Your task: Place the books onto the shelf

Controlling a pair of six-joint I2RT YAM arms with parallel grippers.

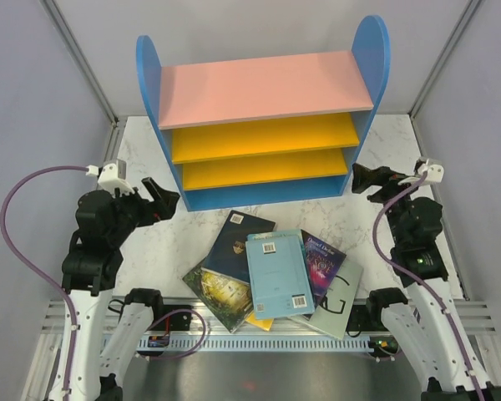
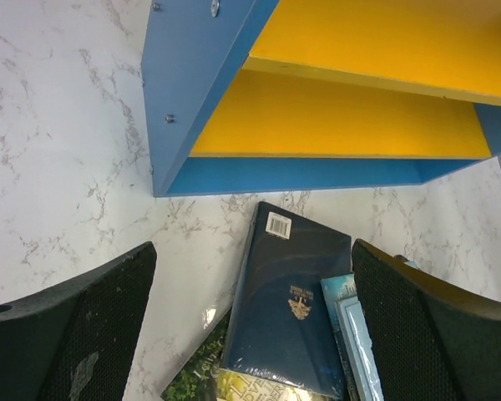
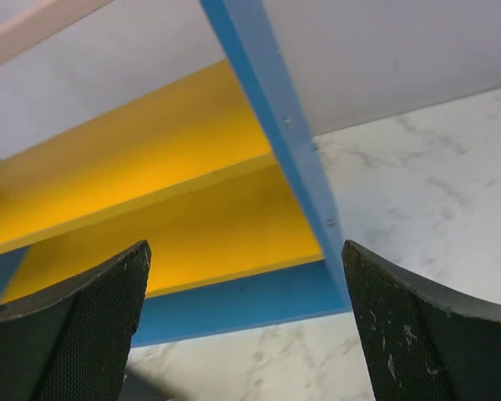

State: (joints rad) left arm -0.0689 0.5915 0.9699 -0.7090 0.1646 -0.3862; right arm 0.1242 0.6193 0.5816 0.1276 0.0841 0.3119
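1. Marble table (image 1: 142,251) takes up the back and middle of the scene's floor, with the shelf and books sitting on it.
2. The shelf (image 1: 263,88) stands at the far end: rounded blue sides, pink top board, two yellow boards and a blue base.
3. The books (image 1: 275,271) are a messy overlapping pile on the table, in front of the shelf and nearer the arm bases, not touching it.
4. In the pile, a light blue book (image 1: 277,266) lies on top. A navy book (image 1: 234,242) pokes out toward the shelf, a purple one (image 1: 326,263) and a pale grey one (image 1: 341,302) sit to the right, and a green forest cover (image 1: 221,292) is at the left.
5. The left gripper (image 1: 163,199) hovers by the shelf's left corner, jaws spread wide with nothing in them.
6. The right gripper (image 1: 363,180) is by the shelf's right side, also wide apart and holding nothing.
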